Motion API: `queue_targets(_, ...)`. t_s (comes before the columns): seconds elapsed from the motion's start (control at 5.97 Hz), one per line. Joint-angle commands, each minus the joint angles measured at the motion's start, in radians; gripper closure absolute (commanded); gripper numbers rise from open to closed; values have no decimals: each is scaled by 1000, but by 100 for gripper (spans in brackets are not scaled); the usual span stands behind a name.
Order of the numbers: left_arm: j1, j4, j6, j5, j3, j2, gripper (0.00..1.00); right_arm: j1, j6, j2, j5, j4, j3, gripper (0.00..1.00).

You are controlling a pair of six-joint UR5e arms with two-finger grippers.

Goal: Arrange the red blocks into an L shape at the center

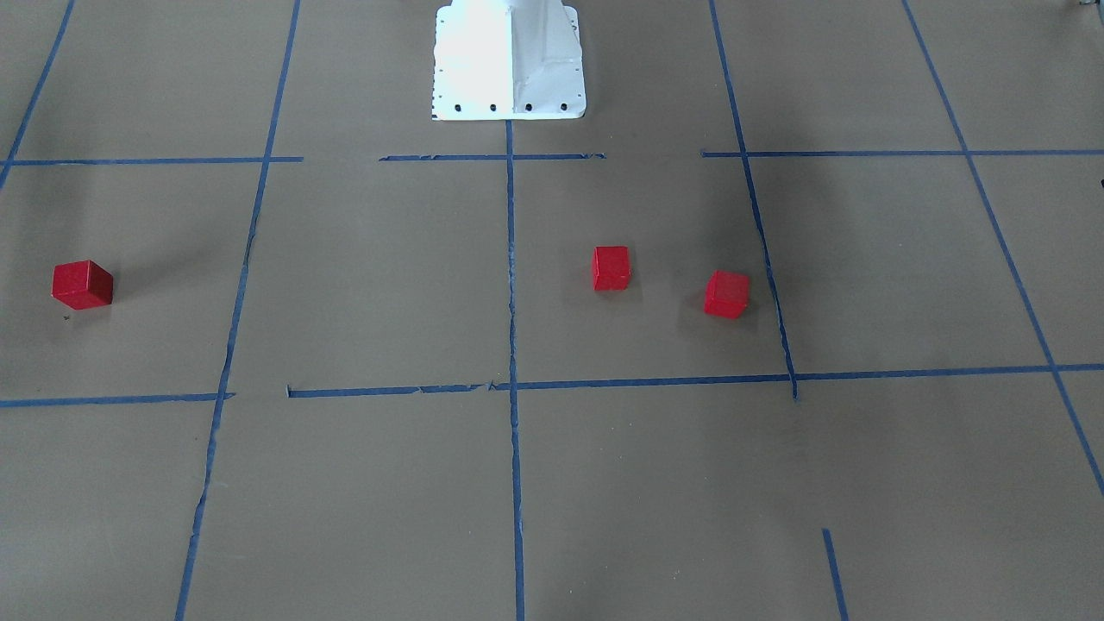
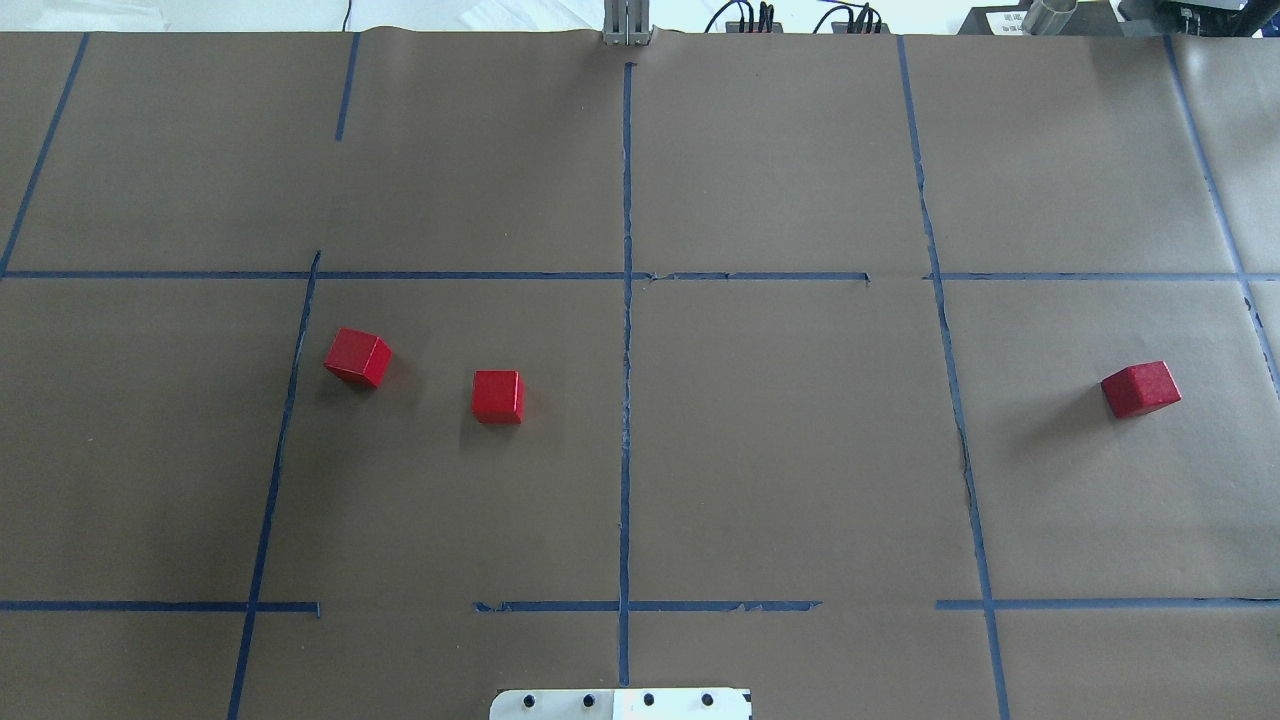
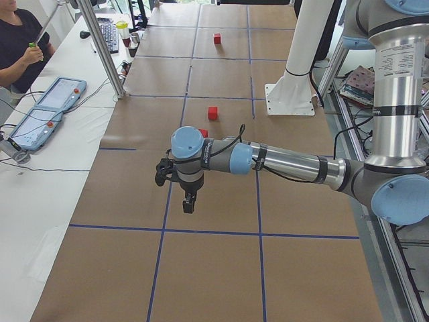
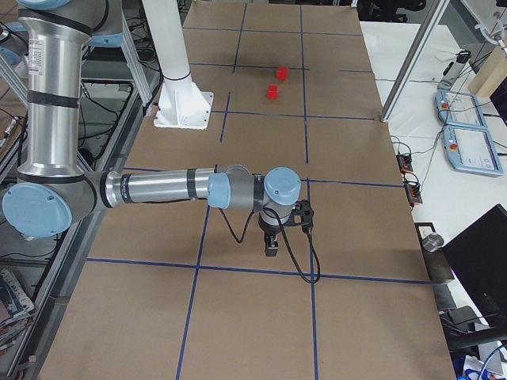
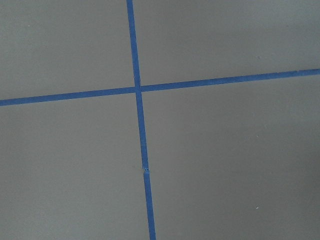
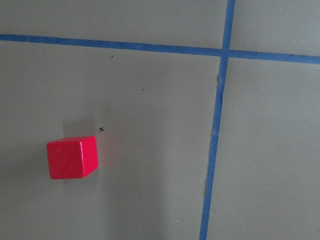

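Small matte red cubes (image 2: pixel 497 397): scattered, ungathered; first pick toward brown-paper surface centre (image 2: pixel 626 420) due; left pincer (image 3: pixel 190 206), right pincer (image 4: pixel 271 250) wide open.

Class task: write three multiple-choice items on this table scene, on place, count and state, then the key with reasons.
1. In the overhead view, where is the lone block? A far right; B dead centre; C far left.
2. How many red blocks are there? A two; B three; C five.
3. How do the blocks stand? A joined in an L; B stacked; C all apart.
Key: 1 A, it sits alone at the right. 2 B, two left of centre plus the lone one. 3 C, gaps show between all three.
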Motion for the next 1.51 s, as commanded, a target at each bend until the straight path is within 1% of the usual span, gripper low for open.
queue_targets(0.0,0,-19,6,-6,-16,37,0,0,-1,0,-4,0,2,0)
queue_targets(0.34,5,-18,3,2,-26,42,0,0,1,-5,-2,-2,-1,0)
queue_targets(1.01,7,-18,-2,-8,-38,45,0,0,1,-13,5,0,28,0)
queue_targets(1.17,14,-13,-2,-6,-33,45,0,0,2,-13,7,0,59,0)
queue_targets(1.34,14,-21,0,-8,-32,45,0,0,1,-11,10,-2,60,0)
